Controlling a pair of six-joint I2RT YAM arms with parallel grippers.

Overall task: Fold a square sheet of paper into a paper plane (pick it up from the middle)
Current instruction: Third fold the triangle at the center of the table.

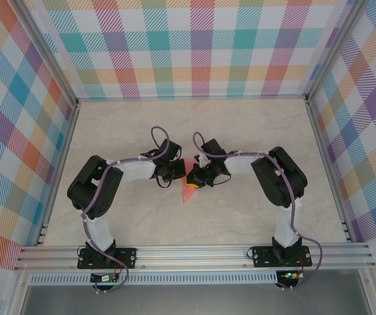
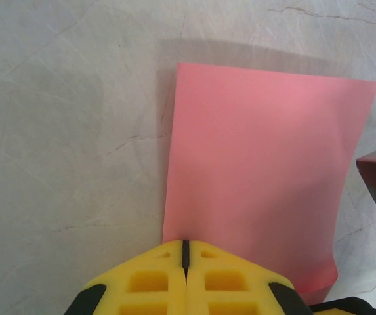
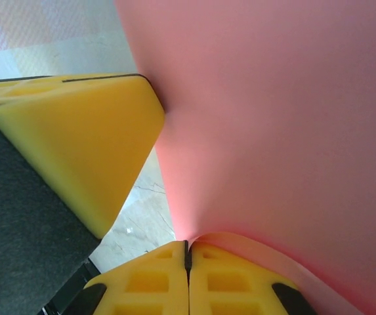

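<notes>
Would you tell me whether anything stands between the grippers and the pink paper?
Nothing visible does: the left gripper and the right gripper, both shut, have their tips against the square sheet of paper.

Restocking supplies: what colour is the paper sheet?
Salmon pink paper sheet, plain; clearest in the left wrist view.

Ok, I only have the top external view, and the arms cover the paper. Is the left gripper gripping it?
Observer: Yes. The left gripper has its jaws shut on one edge of the square sheet of paper.
Operator: And the right?
Observer: The right gripper is shut on the sheet as well, where it bows upward.
Operator: Any crease yet?
Observer: None across the face in the left wrist view.
</notes>
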